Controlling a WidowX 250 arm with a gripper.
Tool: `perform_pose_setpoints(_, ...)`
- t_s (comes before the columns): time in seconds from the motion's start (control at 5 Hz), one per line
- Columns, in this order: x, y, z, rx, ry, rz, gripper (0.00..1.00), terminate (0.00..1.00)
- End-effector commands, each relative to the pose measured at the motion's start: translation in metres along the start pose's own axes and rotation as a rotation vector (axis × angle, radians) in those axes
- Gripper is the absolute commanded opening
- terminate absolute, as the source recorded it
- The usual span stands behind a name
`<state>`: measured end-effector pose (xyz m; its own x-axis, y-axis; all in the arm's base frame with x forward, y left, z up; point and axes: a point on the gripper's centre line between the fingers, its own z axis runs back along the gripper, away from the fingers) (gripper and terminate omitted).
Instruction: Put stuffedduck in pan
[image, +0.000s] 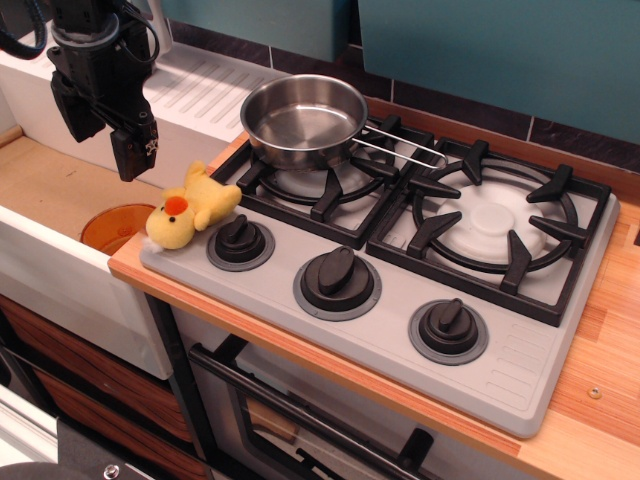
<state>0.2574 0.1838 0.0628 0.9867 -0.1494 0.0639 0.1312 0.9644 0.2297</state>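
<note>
The stuffedduck (189, 209) is a small yellow plush with an orange-red beak. It lies on the front left corner of the grey stove top, beside the leftmost knob (240, 243). The pan (303, 119) is round shiny steel and empty, with a thin wire handle (400, 147) pointing right. It stands on the back left burner grate. My gripper (112, 128) is black and hangs over the sink, up and to the left of the duck, apart from it. Its fingers (134, 150) point down and hold nothing; the gap between them is hard to read.
A white sink (40, 180) lies left of the stove, with an orange round bowl (115, 226) in it. The right burner grate (495, 225) is bare. Two more knobs (337, 281) (448, 329) line the stove front. A wooden counter (600, 380) runs right.
</note>
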Motion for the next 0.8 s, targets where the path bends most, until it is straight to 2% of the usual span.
perform_pose_setpoints(0.0, 0.000, 0.000, 0.000, 0.000, 0.000, 0.000, 1.00, 0.00)
perform_pose_setpoints(0.4, -0.011, -0.027, 0.014, 0.018, 0.010, 0.048, 1.00, 0.00)
perform_pose_setpoints(0.6, -0.017, -0.037, 0.029, 0.029, 0.027, 0.056, 1.00, 0.00)
